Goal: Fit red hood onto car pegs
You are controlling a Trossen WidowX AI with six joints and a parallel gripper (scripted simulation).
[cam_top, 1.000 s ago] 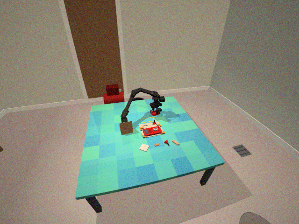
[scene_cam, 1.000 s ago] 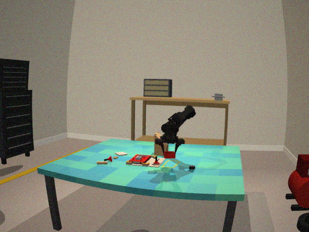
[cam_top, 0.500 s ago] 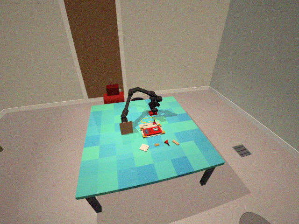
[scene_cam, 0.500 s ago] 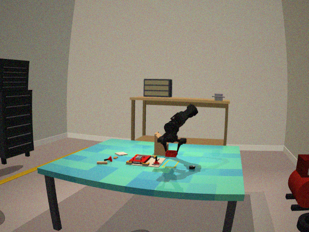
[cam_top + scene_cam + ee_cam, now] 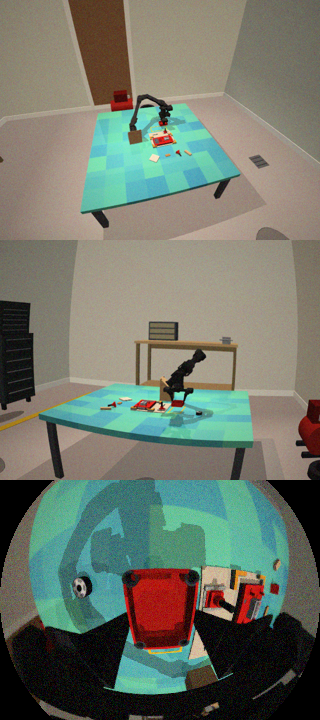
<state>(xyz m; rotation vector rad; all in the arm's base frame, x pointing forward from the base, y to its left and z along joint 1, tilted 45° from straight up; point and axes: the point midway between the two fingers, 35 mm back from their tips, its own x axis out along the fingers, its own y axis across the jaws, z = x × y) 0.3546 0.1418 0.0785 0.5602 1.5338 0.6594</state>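
The red hood point(image 5: 163, 123) point(image 5: 177, 403) point(image 5: 161, 605) is in the air above the table. My gripper point(image 5: 178, 400) point(image 5: 161, 614) is shut on it, one finger on each side. In the wrist view the hood's hollow side with dark corner bosses shows. The red chassis point(image 5: 162, 140) point(image 5: 146, 404) point(image 5: 249, 602) sits in the jig point(image 5: 164, 145) point(image 5: 133, 409), with the grey engine block point(image 5: 166, 138) point(image 5: 143, 403) on its deck. The hood is to the side of the jig, near its toggle-clamp end. The pegs are too small to make out clearly in the top and exterior views.
A clamp with a red base point(image 5: 165, 132) point(image 5: 161, 408) point(image 5: 215, 599) stands on the jig board. A yellow outline point(image 5: 150, 129) is marked beside it. A black wheel point(image 5: 198, 413) point(image 5: 82, 587), a pale square point(image 5: 154, 158) point(image 5: 125, 398) and wooden blocks point(image 5: 187, 152) point(image 5: 105, 408) lie on the table.
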